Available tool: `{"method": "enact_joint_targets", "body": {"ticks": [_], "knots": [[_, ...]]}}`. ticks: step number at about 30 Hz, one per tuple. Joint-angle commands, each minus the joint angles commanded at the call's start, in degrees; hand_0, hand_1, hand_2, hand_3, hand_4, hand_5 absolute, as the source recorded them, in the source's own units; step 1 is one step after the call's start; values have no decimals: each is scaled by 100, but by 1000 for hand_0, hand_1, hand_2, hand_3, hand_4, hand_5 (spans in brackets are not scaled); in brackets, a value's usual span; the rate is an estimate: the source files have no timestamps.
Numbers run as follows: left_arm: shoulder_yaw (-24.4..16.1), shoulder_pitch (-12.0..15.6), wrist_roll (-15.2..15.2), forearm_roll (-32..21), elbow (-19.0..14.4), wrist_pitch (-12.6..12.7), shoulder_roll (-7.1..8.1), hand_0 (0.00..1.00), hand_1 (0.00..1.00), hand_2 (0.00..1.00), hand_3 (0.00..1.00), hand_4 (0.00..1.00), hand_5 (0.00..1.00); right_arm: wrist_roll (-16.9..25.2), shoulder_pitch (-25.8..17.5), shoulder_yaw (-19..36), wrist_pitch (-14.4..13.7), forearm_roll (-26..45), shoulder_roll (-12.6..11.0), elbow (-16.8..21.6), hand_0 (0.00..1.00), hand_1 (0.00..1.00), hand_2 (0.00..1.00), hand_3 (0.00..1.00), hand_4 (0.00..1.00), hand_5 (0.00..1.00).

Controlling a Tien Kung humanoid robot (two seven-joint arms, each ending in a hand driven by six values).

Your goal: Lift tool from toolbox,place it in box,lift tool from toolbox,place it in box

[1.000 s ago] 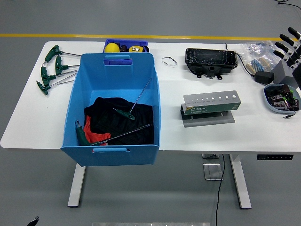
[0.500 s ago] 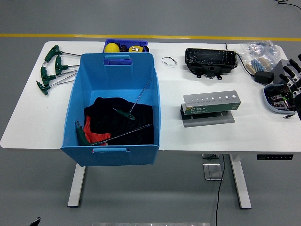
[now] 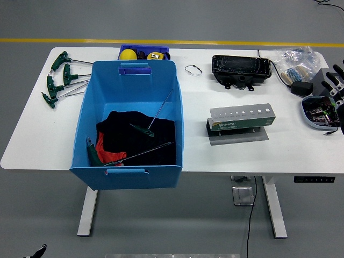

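Note:
A large blue box (image 3: 86,115) stands at the table's front left, holding black cloth (image 3: 131,137) and a red item. Two green T-handle hex keys lie in it: one (image 3: 142,130) leaning up against the right wall, one (image 3: 92,153) along the front. Several more green T-handle keys (image 3: 59,80) lie on the table left of the box. A grey tool stand (image 3: 242,117) sits mid-table with no keys in its holes. My right hand (image 3: 336,86) shows only at the right edge, fingers spread and holding nothing, above a grey bowl (image 3: 309,105). Only a fingertip of the left hand shows, at the bottom left edge.
Behind the box sits a small blue bin (image 3: 144,52) with yellow items. A black case (image 3: 240,69), a wire ring (image 3: 193,70), a bag of parts (image 3: 294,59) and a black adapter (image 3: 302,87) lie at the back right. The bowl holds small parts.
My right hand has dropped from the upper right edge toward the bowl and drawn back toward the picture's edge. Everything on the table stays put.

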Motion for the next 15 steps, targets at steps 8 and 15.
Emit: {"method": "enact_joint_targets", "body": {"ticks": [8,15], "knots": [[71,-20,-58,-63,0,4,23,697,660,714,667,727,670,-26,94,1,-1,132,58,-7,887,865,894,908,998,998],[29,-45,-70,-23,0,3,24,700,656,712,667,727,665,-29,121,19,-27,150,81,-30,884,855,891,896,998,998]]}}
